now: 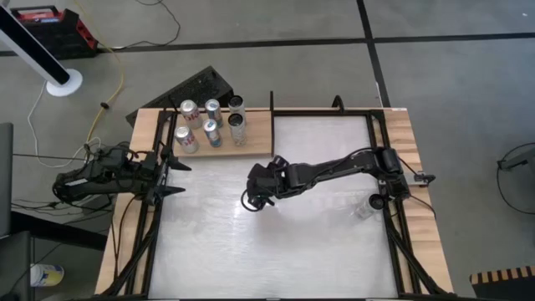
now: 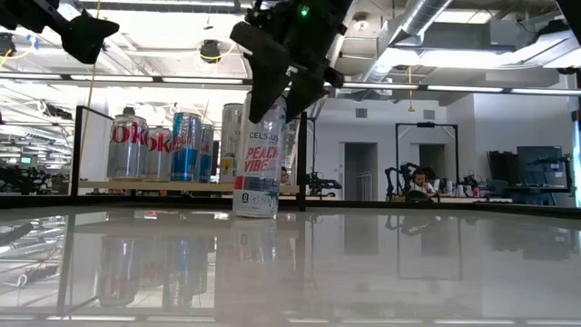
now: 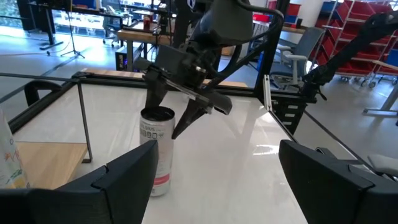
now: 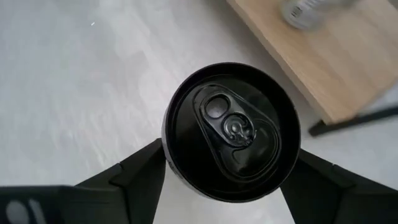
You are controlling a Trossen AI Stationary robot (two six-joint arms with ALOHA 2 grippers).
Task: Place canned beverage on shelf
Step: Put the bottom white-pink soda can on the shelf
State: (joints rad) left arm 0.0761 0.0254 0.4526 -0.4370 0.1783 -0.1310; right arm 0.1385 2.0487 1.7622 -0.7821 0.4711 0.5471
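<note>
White tabletop (image 1: 276, 242) fills the high view, bordered by dark rails and wooden strips on both sides. At its far left corner lies the shelf (image 1: 255, 125), with six cans (image 1: 209, 124) crowded on its left half and bare wood at its right end. The right tool (image 1: 257, 195) reaches in to mid-tabletop, just short of the shelf's near edge, with bare white surface all round it. The left tool (image 1: 175, 177) waits at the left rail, its fingers spread wide and holding nothing.

From the low view, the white can (image 2: 258, 163) stands upright on the tabletop in front of the shelf (image 2: 182, 187), and the right tool (image 2: 281, 86) comes down over its top. To the can's right the surface runs bare to the far edge.

Through the left wrist view, the right tool's fingers (image 3: 186, 118) straddle the can's (image 3: 157, 151) upper rim; a corner of the shelf (image 3: 50, 160) shows nearby.

Looking down from the right wrist view, the can's black lid (image 4: 231, 129) sits between the two fingers (image 4: 134, 171), which flank its sides; whether they press it cannot be told. The shelf's edge (image 4: 292, 68) lies apart from the can.
</note>
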